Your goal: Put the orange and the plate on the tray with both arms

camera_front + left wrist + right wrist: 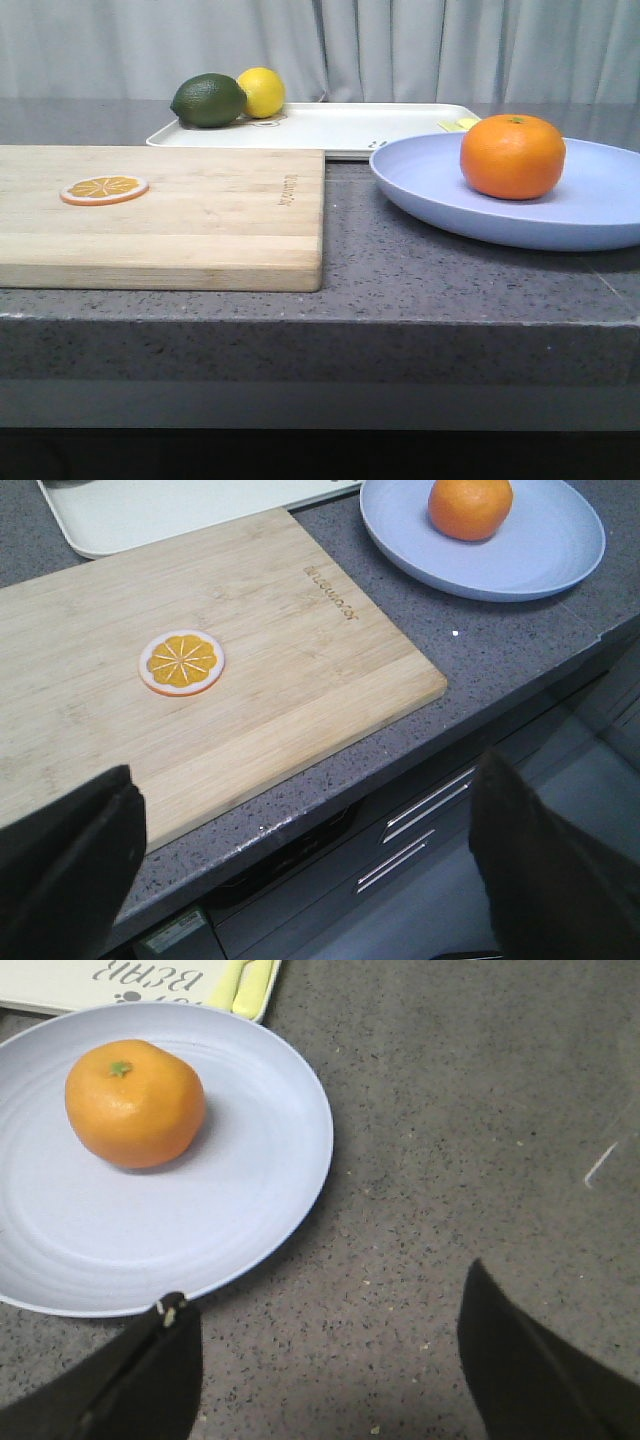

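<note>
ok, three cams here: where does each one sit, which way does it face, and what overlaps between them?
Front view: low, near counter height, facing forward over the light wooden cutting board to the cream-white rectangular tray; no robot parts show.
Left wrist view: above the board's near edge, looking down; the left gripper has both dark fingers in frame, open.
Right wrist view: above the pale lavender-blue round plate, looking down; the right gripper is open.
Shared: all three show the whole round orange on the plate.

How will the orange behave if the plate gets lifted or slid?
The orange is round and sits loose on the shallow plate, so it will probably roll if the plate tilts. Its slightly flattened base may resist small nudges. The plate's low rim likely won't stop it.
</note>
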`<act>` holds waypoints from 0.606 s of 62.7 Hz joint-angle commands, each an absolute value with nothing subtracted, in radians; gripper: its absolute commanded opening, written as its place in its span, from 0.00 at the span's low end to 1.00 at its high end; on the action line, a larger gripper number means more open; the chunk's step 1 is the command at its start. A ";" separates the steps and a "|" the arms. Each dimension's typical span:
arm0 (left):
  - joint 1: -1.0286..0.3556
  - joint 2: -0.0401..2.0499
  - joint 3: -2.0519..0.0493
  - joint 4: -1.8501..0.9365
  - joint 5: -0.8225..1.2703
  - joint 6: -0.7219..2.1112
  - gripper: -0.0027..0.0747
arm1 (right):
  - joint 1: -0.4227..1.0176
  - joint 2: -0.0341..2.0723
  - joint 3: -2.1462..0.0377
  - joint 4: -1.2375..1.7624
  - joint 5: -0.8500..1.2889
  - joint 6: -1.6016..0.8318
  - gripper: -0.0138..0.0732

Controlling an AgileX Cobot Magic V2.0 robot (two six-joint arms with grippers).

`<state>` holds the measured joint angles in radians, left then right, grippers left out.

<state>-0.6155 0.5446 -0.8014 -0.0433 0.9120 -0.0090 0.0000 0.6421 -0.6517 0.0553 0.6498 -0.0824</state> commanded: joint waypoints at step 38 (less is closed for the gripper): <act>-0.613 0.546 -0.824 -0.055 0.836 -0.007 0.86 | -0.059 1.223 -1.096 0.104 0.975 -0.022 0.78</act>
